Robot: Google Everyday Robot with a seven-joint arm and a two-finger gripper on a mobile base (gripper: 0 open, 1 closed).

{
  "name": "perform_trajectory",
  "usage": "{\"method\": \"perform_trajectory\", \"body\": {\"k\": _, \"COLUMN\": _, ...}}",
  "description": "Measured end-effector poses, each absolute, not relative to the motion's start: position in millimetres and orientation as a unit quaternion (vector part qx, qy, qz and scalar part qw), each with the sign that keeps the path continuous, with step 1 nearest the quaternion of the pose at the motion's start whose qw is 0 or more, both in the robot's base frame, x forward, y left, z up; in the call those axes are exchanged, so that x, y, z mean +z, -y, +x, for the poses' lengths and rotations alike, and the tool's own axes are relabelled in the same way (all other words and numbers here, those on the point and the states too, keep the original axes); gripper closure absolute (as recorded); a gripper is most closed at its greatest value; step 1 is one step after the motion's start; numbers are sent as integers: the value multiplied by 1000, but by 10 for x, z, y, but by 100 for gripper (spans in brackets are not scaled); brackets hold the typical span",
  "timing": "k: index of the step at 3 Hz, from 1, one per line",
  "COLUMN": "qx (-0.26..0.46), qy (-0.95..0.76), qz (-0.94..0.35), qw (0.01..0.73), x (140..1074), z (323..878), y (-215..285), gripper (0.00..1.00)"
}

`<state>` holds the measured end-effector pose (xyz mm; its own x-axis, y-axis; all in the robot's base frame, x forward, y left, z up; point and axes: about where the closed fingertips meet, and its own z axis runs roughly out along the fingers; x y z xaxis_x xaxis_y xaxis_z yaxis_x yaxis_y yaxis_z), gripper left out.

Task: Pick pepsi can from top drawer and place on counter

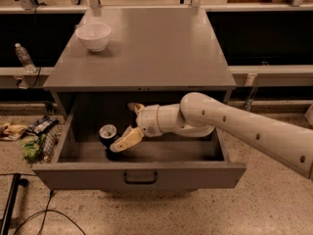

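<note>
The top drawer is seen pulled out fully below the counter, with its dark pull handle at the middle of the front panel. The pepsi can is found upright on the drawer floor, in the left half, towards nine o'clock from the drawer's middle; its silver top is turned up. The gripper is located inside the drawer, just at three o'clock of the can, and it is carried by the white arm, which enters from the four o'clock side of the picture. The fingers are spread wide apart and nothing is held between them. The upper finger points towards eleven o'clock, apart from the can, while the lower finger is stretched towards eight o'clock and its tip is seen over the right side of the can; whether it touches the can cannot be told. On the counter a white bowl is placed near the eleven o'clock corner. A water bottle is standing on a ledge at nine o'clock of the counter, and some wrappers are lying on the floor at nine o'clock of the drawer.
</note>
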<state>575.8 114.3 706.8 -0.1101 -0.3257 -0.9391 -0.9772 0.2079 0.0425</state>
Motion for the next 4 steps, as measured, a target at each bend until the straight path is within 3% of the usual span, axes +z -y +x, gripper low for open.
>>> {"method": "perform_trajectory", "body": {"k": 2, "qx": 352, "qy": -644, "qz": -527, "qw": 429, "x": 6862, "z": 5757, "y": -1386, "gripper": 0}}
{"method": "perform_trajectory", "body": {"k": 4, "qx": 339, "qy": -634, "qz": -546, "qw": 430, "x": 6757, "z": 5680, "y": -1536, "gripper": 42}}
